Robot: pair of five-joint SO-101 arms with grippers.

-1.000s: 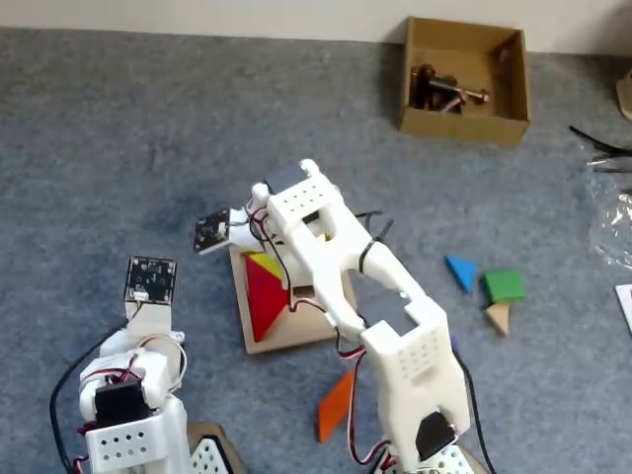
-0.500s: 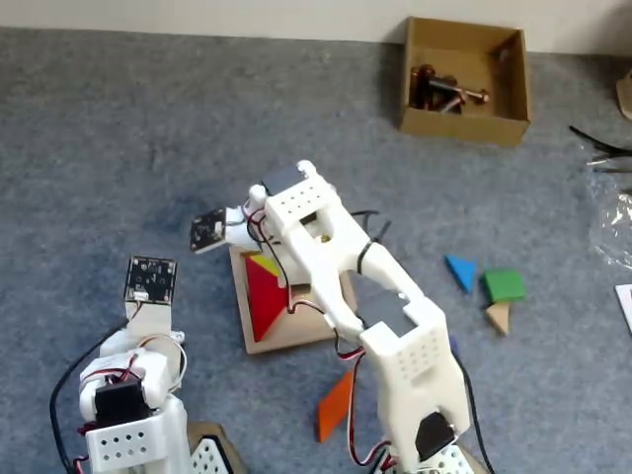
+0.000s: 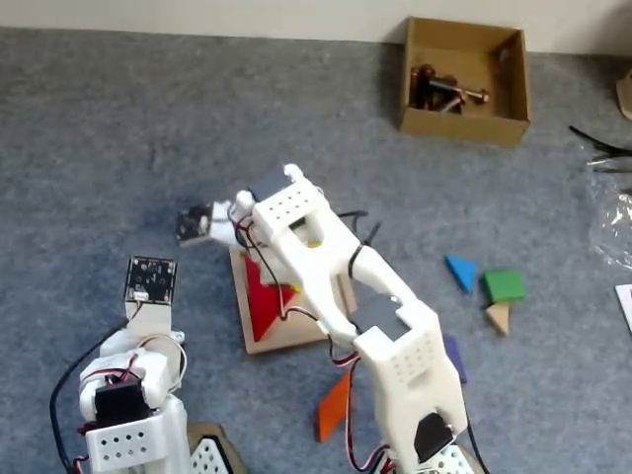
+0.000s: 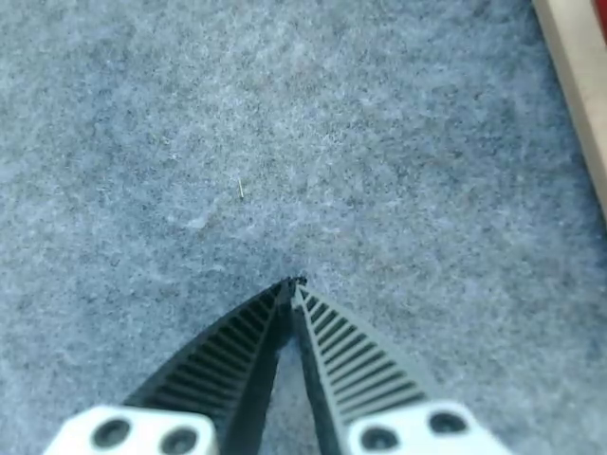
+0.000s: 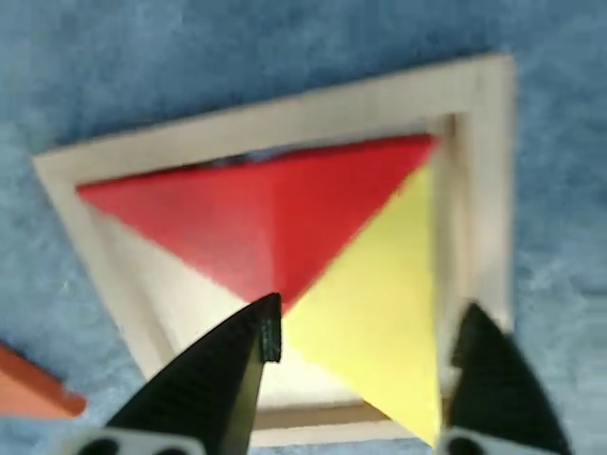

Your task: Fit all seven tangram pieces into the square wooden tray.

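The square wooden tray (image 5: 285,118) lies under my right gripper (image 5: 368,334), which hangs open above it with nothing between its fingers. Inside the tray a red triangle (image 5: 275,213) and a yellow triangle (image 5: 391,284) lie edge to edge, with bare wood beside them. From above, the right arm covers much of the tray (image 3: 267,343), and the red triangle (image 3: 262,296) shows beside it. On the carpet lie an orange piece (image 3: 336,403), a purple piece (image 3: 454,357), a blue triangle (image 3: 460,272), a green square (image 3: 504,285) and a tan triangle (image 3: 499,317). My left gripper (image 4: 292,282) is shut over bare carpet, left of the tray.
A cardboard box (image 3: 464,79) holding odd items stands at the back right. Cables and a plastic bag (image 3: 612,222) lie at the right edge. The tray's rim (image 4: 574,76) shows in the left wrist view. Open grey carpet stretches to the left and back.
The right arm's wrist has swung toward the back left over the tray. More of the purple piece shows beside the arm. The left arm has not moved.
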